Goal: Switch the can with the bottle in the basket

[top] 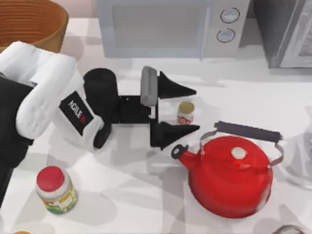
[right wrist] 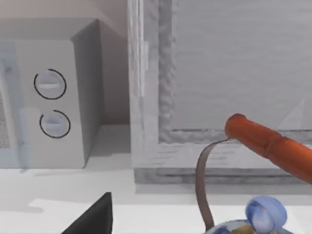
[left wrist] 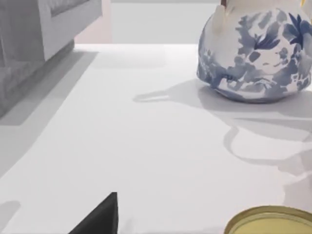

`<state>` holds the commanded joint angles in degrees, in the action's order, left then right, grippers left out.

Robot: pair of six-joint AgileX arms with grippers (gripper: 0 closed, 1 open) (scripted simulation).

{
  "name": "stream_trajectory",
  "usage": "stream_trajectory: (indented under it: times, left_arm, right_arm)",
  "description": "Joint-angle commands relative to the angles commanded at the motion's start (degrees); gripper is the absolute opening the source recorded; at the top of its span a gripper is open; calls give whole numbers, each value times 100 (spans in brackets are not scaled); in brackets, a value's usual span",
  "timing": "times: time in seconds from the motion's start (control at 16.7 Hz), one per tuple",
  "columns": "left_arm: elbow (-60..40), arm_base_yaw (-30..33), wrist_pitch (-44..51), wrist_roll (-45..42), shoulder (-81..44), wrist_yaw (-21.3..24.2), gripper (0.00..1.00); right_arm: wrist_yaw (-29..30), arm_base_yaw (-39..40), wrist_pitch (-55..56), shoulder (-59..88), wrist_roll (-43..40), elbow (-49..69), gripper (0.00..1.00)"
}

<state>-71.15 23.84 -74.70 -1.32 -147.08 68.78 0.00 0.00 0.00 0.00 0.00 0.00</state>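
White left arm reaches right, tool (top: pixel 189 110) spread around the can (top: pixel 185 112).

Woven wicker basket (top: pixel 34 22), glossy red kettle (top: pixel 231 178), matt white table (top: pixel 146 195)

The basket (top: pixel 34 22) is cut off by the top view's upper-left corner, its inside hidden.

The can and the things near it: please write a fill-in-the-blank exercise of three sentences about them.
1. The can stands between the open jaws of the ____ gripper.
2. The kettle beside the can is ____ in colour.
3. The jar has a ____ lid.

Missing words: left; red; red
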Motion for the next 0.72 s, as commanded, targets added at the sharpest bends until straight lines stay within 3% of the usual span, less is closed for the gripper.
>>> stream_trajectory:
  times: [0.36,0.72]
  left_arm:
    - [679,-340,721,24,1243,-728,100]
    - [2199,-828,2316,42,4594,-2194,100]
  right_arm:
    - [0,0,0,0,0,0,100]
    - [0,0,0,0,0,0,100]
